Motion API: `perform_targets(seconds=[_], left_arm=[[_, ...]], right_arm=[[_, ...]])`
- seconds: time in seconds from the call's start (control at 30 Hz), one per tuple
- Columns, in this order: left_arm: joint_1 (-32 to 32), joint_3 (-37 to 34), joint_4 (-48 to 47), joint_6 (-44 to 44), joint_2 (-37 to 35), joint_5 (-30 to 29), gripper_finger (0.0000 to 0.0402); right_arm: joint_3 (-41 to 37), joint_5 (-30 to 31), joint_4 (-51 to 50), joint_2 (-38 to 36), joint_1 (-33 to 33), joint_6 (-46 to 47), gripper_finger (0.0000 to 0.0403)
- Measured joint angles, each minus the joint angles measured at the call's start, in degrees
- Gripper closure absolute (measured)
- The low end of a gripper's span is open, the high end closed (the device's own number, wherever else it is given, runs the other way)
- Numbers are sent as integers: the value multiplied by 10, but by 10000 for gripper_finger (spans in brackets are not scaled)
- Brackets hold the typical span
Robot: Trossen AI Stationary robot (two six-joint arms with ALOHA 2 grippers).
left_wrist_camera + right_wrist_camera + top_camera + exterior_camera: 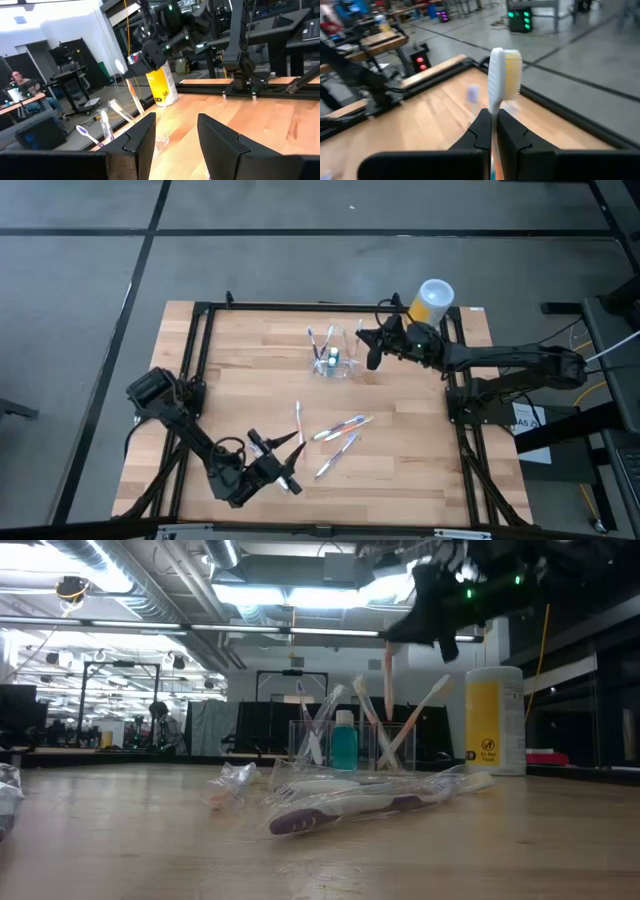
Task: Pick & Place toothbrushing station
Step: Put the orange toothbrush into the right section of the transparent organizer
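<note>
Clear plastic toothbrushing station (334,360), upright, brushes inside | right hand (492,125) clamps toothbrush (499,75) | left hand (175,145) released

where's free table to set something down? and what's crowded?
Free: the table's left half between the black frame and the clear holder; also the near-right corner. Crowded: the middle front, where wrapped toothbrushes lie by the left gripper, and around the holder, where the right gripper holds a toothbrush beside the yellow canister.
</note>
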Motion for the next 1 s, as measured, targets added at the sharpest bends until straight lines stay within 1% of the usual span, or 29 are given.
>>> perform_targets(seconds=[0.13, 0.2, 0.27, 0.3, 0.37, 0.47, 0.53, 0.6, 0.67, 0.73, 0.87, 0.93, 1.0], left_arm=[[6, 0, -1, -11, 0, 3, 261], [10, 0, -8, -28, 0, 23, 261], [13, 0, -44, -69, 0, 50, 261], [15, 0, -74, -105, 0, 68, 261], [22, 0, -155, -203, 0, 125, 261], [44, 0, -294, -389, 0, 252, 261], [60, 0, -366, -487, 1, 332, 261], [72, 0, -413, -544, 5, 390, 261], [81, 0, -436, -566, 8, 436, 261], [84, -1, -442, -578, 8, 461, 261], [85, -1, -445, -606, 8, 467, 261], [85, 0, -457, -632, 8, 469, 261], [85, 0, -480, -658, 8, 468, 261]], right_arm=[[-35, 0, 23, 4, -17, 22, 390], [-45, -3, 24, 4, -18, 24, 390], [-49, -7, 24, 4, -19, 25, 390], [-51, -11, 26, 4, -22, 24, 390], [-53, -28, 26, 9, -28, 24, 390], [-57, -49, 31, 19, -35, 23, 390], [-57, -50, 45, 29, -41, 21, 390], [-57, -63, 57, 46, -50, 21, 390], [-57, -77, 71, 66, -57, 21, 390], [-57, -91, 80, 87, -62, 22, 390], [-57, -94, 93, 112, -64, 29, 389], [-57, -79, 94, 113, -64, 37, 377], [-57, -76, 91, 108, -71, 45, 354]])
